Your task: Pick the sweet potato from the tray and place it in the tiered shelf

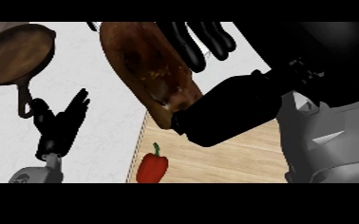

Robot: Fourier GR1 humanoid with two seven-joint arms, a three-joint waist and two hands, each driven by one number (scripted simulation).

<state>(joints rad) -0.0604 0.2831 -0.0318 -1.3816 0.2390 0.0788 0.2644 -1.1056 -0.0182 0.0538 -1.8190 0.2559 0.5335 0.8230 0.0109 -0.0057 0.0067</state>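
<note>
A brown cast-iron skillet (24,52) lies at ten o'clock on the white tabletop (105,118). The left hand (60,121) rests at eight o'clock, fingers straight and spread. A red bell pepper (152,166) sits at six o'clock on the pale wooden tray (231,163). The right hand (203,42), fingers curled, grips the long brown sweet potato (147,66) at twelve o'clock. No writing shows.

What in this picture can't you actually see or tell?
- Tiered shelf: not in the head view at all.
- Sweet potato: its near end is hidden by the right hand; its top is cut by the edge.
- Pan: cut off at the left edge.
- Left hand: open, holding nothing.
</note>
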